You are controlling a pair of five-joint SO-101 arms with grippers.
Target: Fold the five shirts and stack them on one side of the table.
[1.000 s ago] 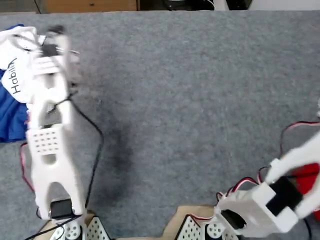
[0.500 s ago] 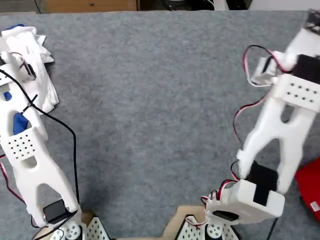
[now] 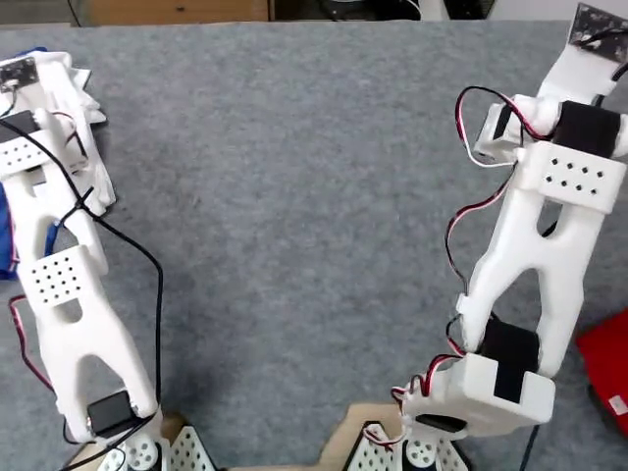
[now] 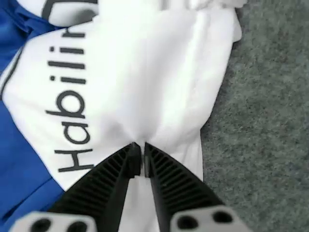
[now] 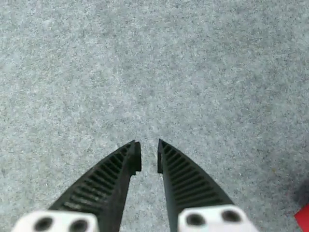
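Note:
A crumpled white shirt [image 3: 80, 118] with black lettering lies at the table's far left corner. In the left wrist view the white shirt [image 4: 145, 72] rests partly on a blue shirt [image 4: 19, 164]. My left gripper [image 4: 140, 149] is shut on a puckered fold of the white cloth. The blue shirt [image 3: 4, 231] peeks out at the table's left edge beside the left arm [image 3: 54, 275]. A red shirt [image 3: 606, 368] lies at the right edge. My right gripper [image 5: 147, 145] hangs over bare grey mat, open by a narrow gap, holding nothing.
The grey mat [image 3: 314, 196] covers the whole table. The right arm [image 3: 549, 226] stretches along the right side toward the far corner, trailing red and white cables. A black cable loops beside the left arm. A wooden edge runs behind the table.
The right arm has swung up from the near right edge to the far right corner. The left arm has shifted toward the left edge, over the white shirt.

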